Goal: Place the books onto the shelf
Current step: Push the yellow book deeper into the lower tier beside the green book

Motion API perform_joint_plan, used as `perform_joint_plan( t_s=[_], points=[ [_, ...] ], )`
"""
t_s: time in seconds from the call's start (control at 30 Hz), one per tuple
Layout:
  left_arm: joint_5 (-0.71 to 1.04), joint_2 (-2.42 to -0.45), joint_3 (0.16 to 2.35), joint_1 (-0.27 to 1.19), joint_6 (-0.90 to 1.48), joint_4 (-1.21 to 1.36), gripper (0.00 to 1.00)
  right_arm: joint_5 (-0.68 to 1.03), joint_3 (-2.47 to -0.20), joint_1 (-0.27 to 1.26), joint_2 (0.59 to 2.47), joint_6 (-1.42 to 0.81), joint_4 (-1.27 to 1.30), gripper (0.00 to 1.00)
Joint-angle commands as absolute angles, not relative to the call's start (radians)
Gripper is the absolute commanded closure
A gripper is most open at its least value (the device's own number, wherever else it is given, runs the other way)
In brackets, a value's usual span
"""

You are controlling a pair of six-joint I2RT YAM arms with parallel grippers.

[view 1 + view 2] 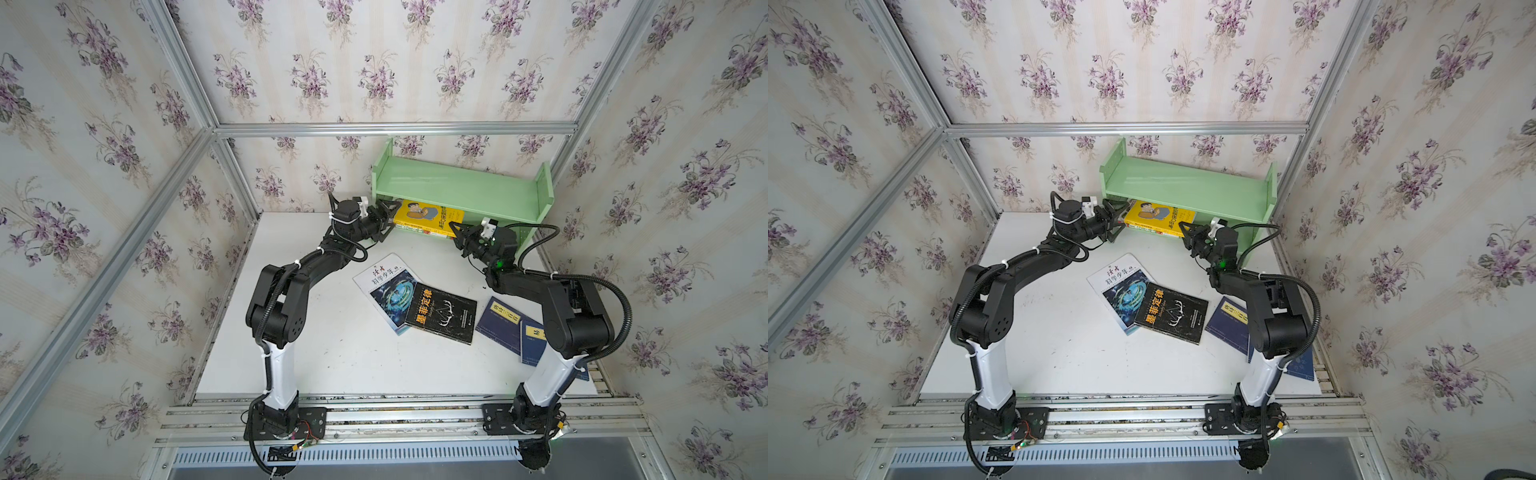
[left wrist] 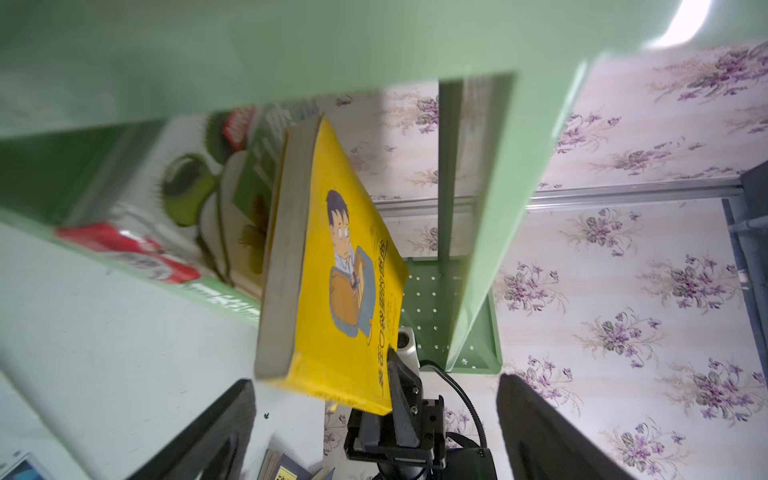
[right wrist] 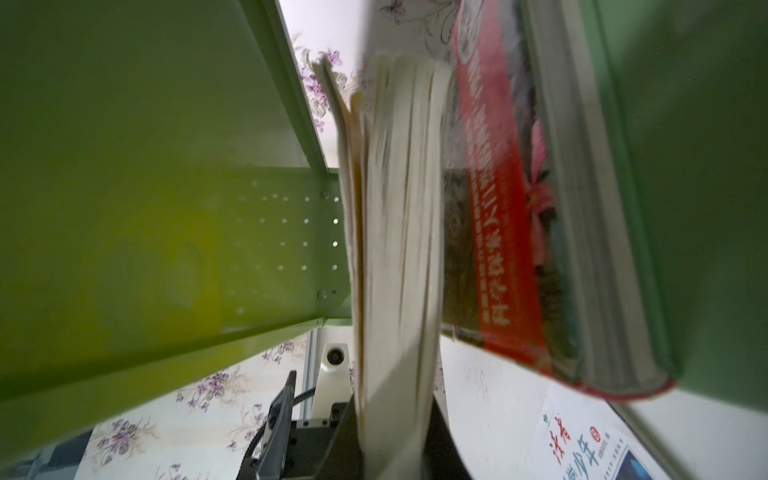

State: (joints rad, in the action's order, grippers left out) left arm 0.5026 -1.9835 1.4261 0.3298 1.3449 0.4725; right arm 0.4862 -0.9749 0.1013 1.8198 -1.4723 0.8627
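Note:
The pale green shelf (image 1: 457, 183) (image 1: 1187, 185) stands against the back wall. A yellow cartoon-man book (image 1: 428, 216) (image 2: 332, 266) lies tilted in its lower tier, on top of the green nature book (image 2: 174, 195) (image 3: 498, 208). My left gripper (image 1: 388, 221) (image 1: 1116, 221) (image 2: 374, 380) is open at the yellow book's left end, its fingers (image 2: 208, 432) wide apart and clear of it. My right gripper (image 1: 455, 232) (image 1: 1187, 232) (image 3: 395, 436) is shut on the yellow book's right end, with the page block (image 3: 399, 249) between its jaws.
On the white table (image 1: 332, 353) lie a white-blue swirl book (image 1: 386, 286), a black book (image 1: 442, 311) overlapping it, and two navy books (image 1: 500, 322) (image 1: 532, 340) partly under my right arm. Floral walls and aluminium frame bars close in the sides.

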Motion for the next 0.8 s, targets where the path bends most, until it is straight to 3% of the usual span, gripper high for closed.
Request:
perform_joint_plan(
  t_s=[0.0,0.07,0.77],
  points=[
    [0.474,-1.943,1.382,0.313,1.324,0.445,0.06,0.496,-1.041,0.099,1.851,-1.423,0.913,0.96],
    [0.467,-1.921,1.353,0.307,1.302,0.428,0.01,0.513,-1.081,0.099,1.877,-1.413,0.907,0.95],
    [0.466,-1.951,1.391,0.302,1.223,0.194,0.01,0.541,-1.225,0.115,1.986,-1.322,0.857,0.91]
  ],
)
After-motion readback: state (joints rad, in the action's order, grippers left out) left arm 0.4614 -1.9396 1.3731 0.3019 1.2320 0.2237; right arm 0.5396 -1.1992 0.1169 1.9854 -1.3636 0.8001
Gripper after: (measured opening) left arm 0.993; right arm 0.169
